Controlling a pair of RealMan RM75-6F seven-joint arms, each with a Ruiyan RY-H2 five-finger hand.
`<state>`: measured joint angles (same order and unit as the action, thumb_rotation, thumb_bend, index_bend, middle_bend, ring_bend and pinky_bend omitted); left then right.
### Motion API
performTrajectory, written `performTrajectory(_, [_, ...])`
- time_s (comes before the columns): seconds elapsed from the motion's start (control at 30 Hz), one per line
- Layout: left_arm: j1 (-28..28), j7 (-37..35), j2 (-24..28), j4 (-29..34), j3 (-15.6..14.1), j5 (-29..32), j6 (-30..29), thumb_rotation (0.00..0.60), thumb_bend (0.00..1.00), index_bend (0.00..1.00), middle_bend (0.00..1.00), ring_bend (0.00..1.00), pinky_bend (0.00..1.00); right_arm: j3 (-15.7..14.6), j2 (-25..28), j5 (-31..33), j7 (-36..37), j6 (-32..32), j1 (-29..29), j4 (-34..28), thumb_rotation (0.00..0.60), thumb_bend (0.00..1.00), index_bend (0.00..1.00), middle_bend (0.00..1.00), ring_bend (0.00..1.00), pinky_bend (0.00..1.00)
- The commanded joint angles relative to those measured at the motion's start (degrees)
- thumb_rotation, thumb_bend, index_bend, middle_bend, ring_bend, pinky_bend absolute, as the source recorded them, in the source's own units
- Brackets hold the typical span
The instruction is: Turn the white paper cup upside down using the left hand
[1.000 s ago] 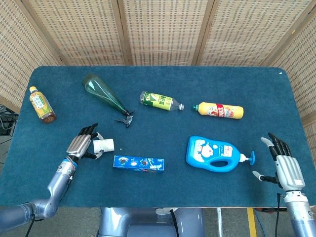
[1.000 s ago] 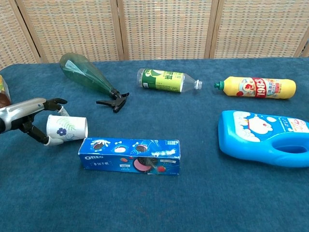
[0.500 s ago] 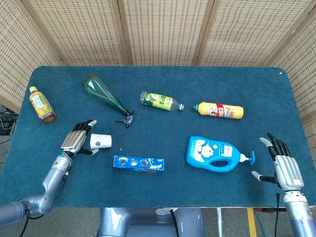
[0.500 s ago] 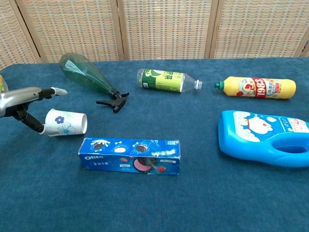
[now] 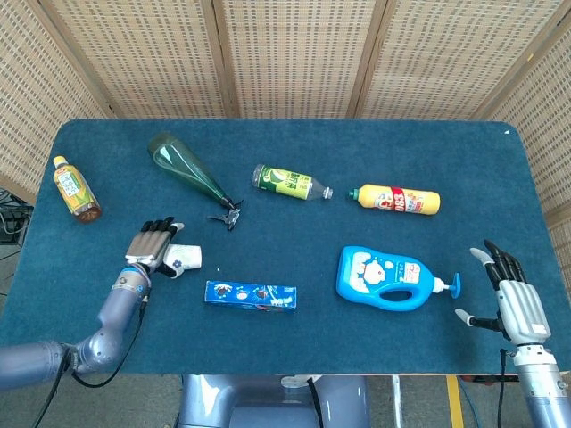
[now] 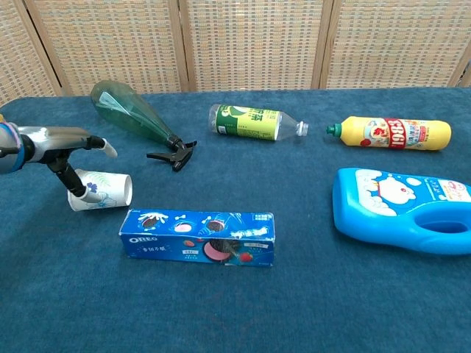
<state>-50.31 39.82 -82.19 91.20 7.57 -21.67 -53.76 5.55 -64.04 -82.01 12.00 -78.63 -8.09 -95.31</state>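
**Left hand over the cup, cup on its side**

While I watch both cameras, my left hand [image 5: 153, 247] sits low at the table's [image 5: 294, 343] left side, right over the cup [image 6: 102, 190]. In the chest view the fingers [image 6: 94, 141] reach out flat above the cup, and the thumb [image 6: 76, 182] points down against the cup's open end. Whether the cup is truly pinched I cannot tell; the fingers look spread rather than wrapped round it.

The cup lies on its side on the blue cloth, its open mouth facing left, away from the middle of the table. It has a small blue flower print. It lies just behind the left end of the Oreo box [image 6: 199, 237], near it but apart.

My right hand [image 5: 512, 295] is far off at the table's right edge, upright, fingers apart, holding nothing.

Behind the cup lies the green spray bottle [image 5: 188, 169], nozzle pointing toward the middle. To its right are the green-label bottle [image 5: 289, 181] and the yellow bottle [image 5: 398, 198], both on their sides. The blue jug [image 5: 391, 277] lies flat in front of the yellow bottle, pump end toward my right hand. A tea bottle [image 5: 74, 189] lies near the left edge, well apart from the cup.
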Motion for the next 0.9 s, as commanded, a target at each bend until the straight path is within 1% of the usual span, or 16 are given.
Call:
performTrajectory(0.03, [-2.8, 3.3, -1.0, 1.1, -0.1, 3.6, -2.3, 0.514, 0.24, 0.17, 0.00, 0.00, 0.00, 0.0, 0.1, -0.1, 0.1, 0.1, 0.0, -0.1, 0.600, 0.09, 0.00, 0.00, 0.00, 0.00])
performTrajectory(0.27, [-5.7, 7.6, -3.3, 0.5, -0.7, 8.5, -4.3, 0.514, 0.25, 0.23, 0.00, 0.00, 0.00, -0.3, 0.3, -0.8, 0.8, -0.3, 0.1, -0.2, 0.600, 0.09, 0.00, 0.00, 0.00, 0.00])
performTrajectory(0.4, [-6.2, 8.3, -4.2, -0.1, -0.9, 9.3, -4.7, 0.514, 0.25, 0.24, 0.00, 0.00, 0.00, -0.3, 0.3, -0.9, 0.9, -0.3, 0.1, -0.3, 0.600, 0.09, 0.00, 0.00, 0.00, 0.00])
performTrajectory(0.47, [-6.4, 8.5, -4.7, -0.6, -1.1, 9.2, -5.0, 0.514, 0.25, 0.27, 0.00, 0.00, 0.00, -0.4, 0.3, -1.2, 0.9, -0.3, 0.1, -0.3, 0.600, 0.09, 0.00, 0.00, 0.00, 0.00])
performTrajectory(0.63, [-6.2, 7.8, -6.2, -1.5, -1.2, 7.5, -5.4, 0.518, 0.25, 0.34, 0.00, 0.00, 0.00, -0.4, 0.3, -1.3, 1.2, -0.6, 0.1, -0.3, 0.600, 0.09, 0.00, 0.00, 0.00, 0.00])
performTrajectory(0.7, [-5.8, 6.7, -6.7, -1.7, -1.1, 5.8, -6.0, 0.525, 0.26, 0.36, 0.00, 0.00, 0.00, -0.4, 0.3, -1.4, 1.4, -0.7, 0.2, -0.2, 0.600, 0.09, 0.00, 0.00, 0.00, 0.00])
performTrajectory(0.83, [-4.1, 3.3, -7.1, -1.5, -0.8, 1.1, -7.6, 0.588, 0.27, 0.40, 0.00, 0.00, 0.00, -0.5, 0.4, -1.6, 1.4, -0.8, 0.2, -0.3, 0.600, 0.09, 0.00, 0.00, 0.00, 0.00])
performTrajectory(0.9, [-3.2, 1.7, -7.1, -1.3, -0.7, -0.7, -7.9, 0.599, 0.27, 0.41, 0.00, 0.00, 0.00, -0.5, 0.3, -1.6, 1.3, -0.9, 0.2, -0.3, 0.600, 0.09, 0.00, 0.00, 0.00, 0.00])
